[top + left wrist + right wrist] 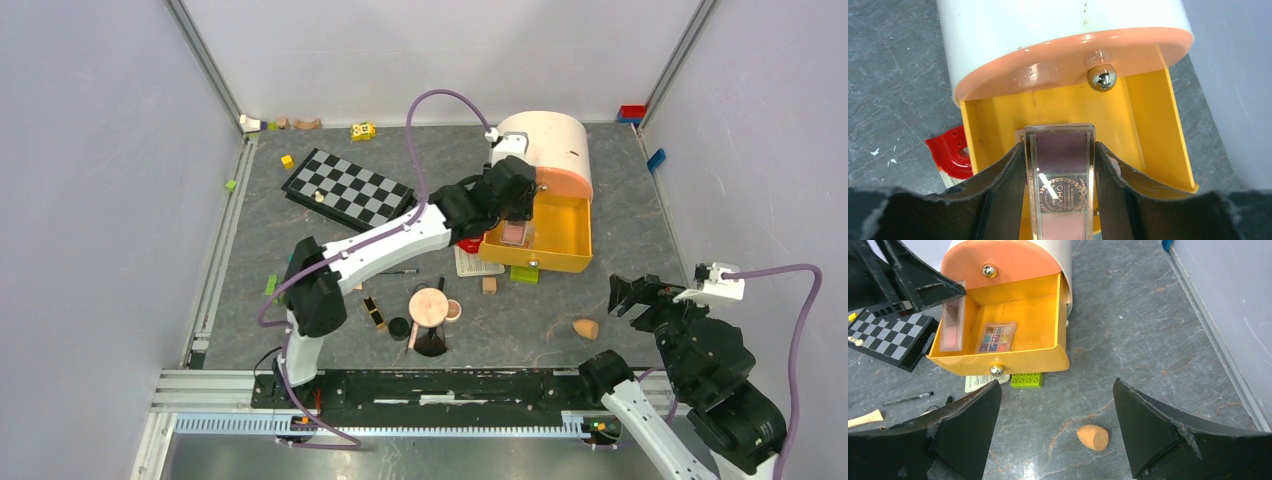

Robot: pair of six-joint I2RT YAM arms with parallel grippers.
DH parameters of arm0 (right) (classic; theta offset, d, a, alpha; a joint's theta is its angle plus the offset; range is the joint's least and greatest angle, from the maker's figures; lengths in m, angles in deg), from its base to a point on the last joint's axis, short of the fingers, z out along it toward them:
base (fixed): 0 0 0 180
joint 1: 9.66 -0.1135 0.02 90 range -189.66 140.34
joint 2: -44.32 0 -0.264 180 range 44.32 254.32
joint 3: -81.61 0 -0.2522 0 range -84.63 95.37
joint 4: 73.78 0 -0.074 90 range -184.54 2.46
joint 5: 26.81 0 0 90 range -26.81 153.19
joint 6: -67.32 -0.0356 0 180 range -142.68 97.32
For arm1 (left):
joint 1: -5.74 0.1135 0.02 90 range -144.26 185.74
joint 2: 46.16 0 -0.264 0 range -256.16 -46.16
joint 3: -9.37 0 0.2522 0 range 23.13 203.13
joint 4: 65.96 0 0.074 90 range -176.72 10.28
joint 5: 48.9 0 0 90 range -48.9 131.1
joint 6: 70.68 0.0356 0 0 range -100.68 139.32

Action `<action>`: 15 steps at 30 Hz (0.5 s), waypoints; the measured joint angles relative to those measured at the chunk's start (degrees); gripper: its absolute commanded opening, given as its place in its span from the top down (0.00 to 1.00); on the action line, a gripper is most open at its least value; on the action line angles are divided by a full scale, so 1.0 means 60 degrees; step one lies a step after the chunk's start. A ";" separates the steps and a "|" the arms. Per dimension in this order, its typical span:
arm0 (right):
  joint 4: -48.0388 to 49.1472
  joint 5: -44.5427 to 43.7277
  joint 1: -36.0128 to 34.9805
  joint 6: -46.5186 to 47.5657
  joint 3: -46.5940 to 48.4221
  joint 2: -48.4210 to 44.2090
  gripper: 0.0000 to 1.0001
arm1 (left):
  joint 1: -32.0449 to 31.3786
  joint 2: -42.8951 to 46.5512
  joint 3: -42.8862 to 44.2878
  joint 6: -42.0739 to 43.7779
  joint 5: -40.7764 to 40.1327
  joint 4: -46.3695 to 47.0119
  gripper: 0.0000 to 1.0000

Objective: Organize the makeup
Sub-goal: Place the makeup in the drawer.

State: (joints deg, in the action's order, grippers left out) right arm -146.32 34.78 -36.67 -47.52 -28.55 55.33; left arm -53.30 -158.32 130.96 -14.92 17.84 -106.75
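Observation:
My left gripper is shut on a pink palette with a clear lid and a gold crest. It holds the palette inside the open yellow drawer of the white and peach cabinet. From the right wrist the pink palette stands tilted along the drawer's left wall, and a multicolour palette lies flat on the drawer floor. My right gripper hangs open above the mat, with the orange teardrop sponge lying below, nearer its right finger and untouched. A round peach compact and a black-gold tube lie near the left arm's base.
A chessboard lies at the back left. A red curved piece and a white card sit left of the drawer. A green block sits under the drawer's front knob. A thin black pen lies on the mat.

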 measured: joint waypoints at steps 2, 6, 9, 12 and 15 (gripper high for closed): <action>-0.0058 -0.0073 0.0000 0.0011 0.0047 -0.0033 0.10 | -0.0040 -0.0397 0.0353 0.0040 -0.0124 -0.0124 0.88; -0.0204 -0.0233 0.0000 0.0044 0.0127 -0.0091 0.10 | -0.0095 -0.1115 0.1056 0.0131 -0.0361 -0.0382 0.89; -0.0317 -0.0321 0.0000 0.0098 0.0138 -0.0124 0.10 | -0.0095 -0.1359 0.1246 0.0153 -0.0484 -0.0546 0.89; -0.0386 -0.0390 0.0000 0.0113 0.0138 -0.0146 0.10 | -0.0091 -0.1486 0.1304 0.0149 -0.0608 -0.0692 0.89; -0.0437 -0.0452 0.0000 0.0131 0.0138 -0.0168 0.09 | -0.0095 -0.1603 0.1308 0.0146 -0.0619 -0.0776 0.88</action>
State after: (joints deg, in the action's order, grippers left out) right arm -148.95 32.07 -36.67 -46.73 -27.72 54.32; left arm -53.87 -167.94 138.81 -14.04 14.12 -111.40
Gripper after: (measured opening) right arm 0.903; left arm 0.550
